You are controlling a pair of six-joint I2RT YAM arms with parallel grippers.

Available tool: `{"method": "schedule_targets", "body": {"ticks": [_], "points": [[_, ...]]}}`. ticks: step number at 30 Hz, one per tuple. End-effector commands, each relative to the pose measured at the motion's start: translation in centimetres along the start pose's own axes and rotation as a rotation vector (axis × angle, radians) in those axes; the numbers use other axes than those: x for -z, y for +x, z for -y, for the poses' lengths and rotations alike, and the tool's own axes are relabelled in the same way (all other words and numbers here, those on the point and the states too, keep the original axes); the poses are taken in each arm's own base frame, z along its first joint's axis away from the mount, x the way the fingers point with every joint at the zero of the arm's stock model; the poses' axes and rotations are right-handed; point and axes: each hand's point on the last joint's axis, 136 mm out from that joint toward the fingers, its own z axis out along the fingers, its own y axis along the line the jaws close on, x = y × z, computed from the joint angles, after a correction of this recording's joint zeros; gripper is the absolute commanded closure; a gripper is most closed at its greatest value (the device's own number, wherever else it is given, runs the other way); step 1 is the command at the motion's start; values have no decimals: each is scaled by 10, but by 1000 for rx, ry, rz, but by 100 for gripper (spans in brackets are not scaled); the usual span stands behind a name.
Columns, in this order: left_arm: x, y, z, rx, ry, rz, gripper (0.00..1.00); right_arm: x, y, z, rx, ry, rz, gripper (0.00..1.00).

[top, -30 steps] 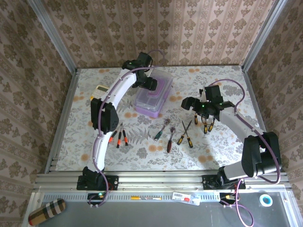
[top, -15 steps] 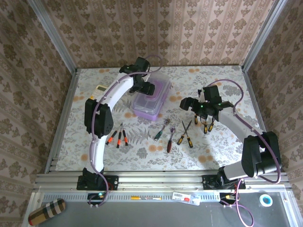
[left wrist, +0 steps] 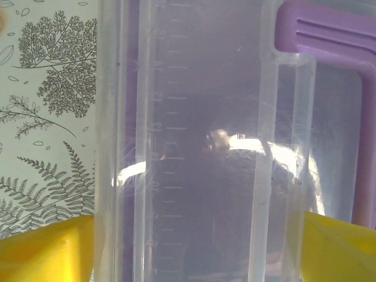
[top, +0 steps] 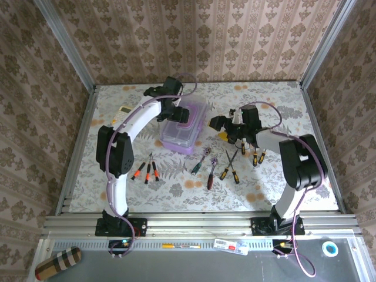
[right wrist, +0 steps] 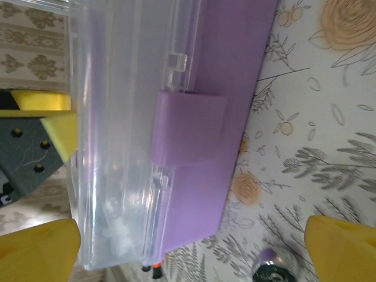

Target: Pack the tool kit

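While screwdrivers (top: pixel 227 169) lie outside purple case (top: pixel 179 132), left hand (left wrist: pixel 197 247) agape over lid (left wrist: pixel 200 117) — right hand (right wrist: pixel 188 244) agape, empty.

Top view: bright, even overhead light, shadows short & soft, table (top: pixel 282 100) sharp edge to edge. Left wrist view: case (left wrist: pixel 200 88) v. close, soft focus, white glare at ctr, streaks twd 3 & 8 o'clock. Right wrist view: case hazy at 9 o'clock, table print crisp at 3.

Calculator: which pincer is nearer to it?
Left. The left pincer is over the case, to the right of the calculator; the right pincer is farther right, past the case.
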Motion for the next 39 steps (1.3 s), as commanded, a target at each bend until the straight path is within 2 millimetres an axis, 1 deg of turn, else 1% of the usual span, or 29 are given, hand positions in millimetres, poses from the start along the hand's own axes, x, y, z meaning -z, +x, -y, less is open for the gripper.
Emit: {"method": "schedule_targets", "body": {"ticks": [1, 6, 10, 13, 16, 19, 21, 25, 26, 27, 32, 34, 37, 39], "points": [[-3, 16, -12, 74, -13, -38, 15, -2, -5, -28, 8, -150, -11, 2], [1, 22, -7, 104, 25, -42, 15, -8, -2, -19, -2, -123, -39, 2], [5, 26, -6, 114, 42, -22, 16, -19, -3, -20, -13, -140, -66, 2], [1, 29, -4, 125, 56, -18, 17, -25, -7, -22, -32, -177, -79, 2], [0, 29, -8, 123, 44, -36, 18, -29, -12, -26, -32, -194, -62, 3], [-3, 29, -7, 156, 85, -35, 18, -37, -13, -24, -52, -181, -43, 3], [-6, 30, -4, 181, 117, -47, 20, -45, -10, -23, -64, -181, -39, 3], [-9, 30, -5, 200, 126, -48, 21, -58, -1, -16, -87, -178, -29, 4], [-10, 29, -16, 228, 117, -46, 21, -62, 0, -13, -98, -179, -27, 4], [-12, 29, -21, 239, 113, -49, 21, -64, 0, -13, -104, -195, -20, 4], [-14, 31, -24, 230, 89, -51, 21, -67, -4, -21, -126, -266, 6, 6], [-15, 32, -26, 217, 70, -57, 21, -68, -4, -20, -129, -263, 6, 6], [-15, 33, -26, 190, 41, -60, 21, -65, -6, -26, -117, -276, 9, 6], [-15, 34, -30, 167, 8, -63, 22, -65, -8, -28, -113, -275, 7, 6]]}}
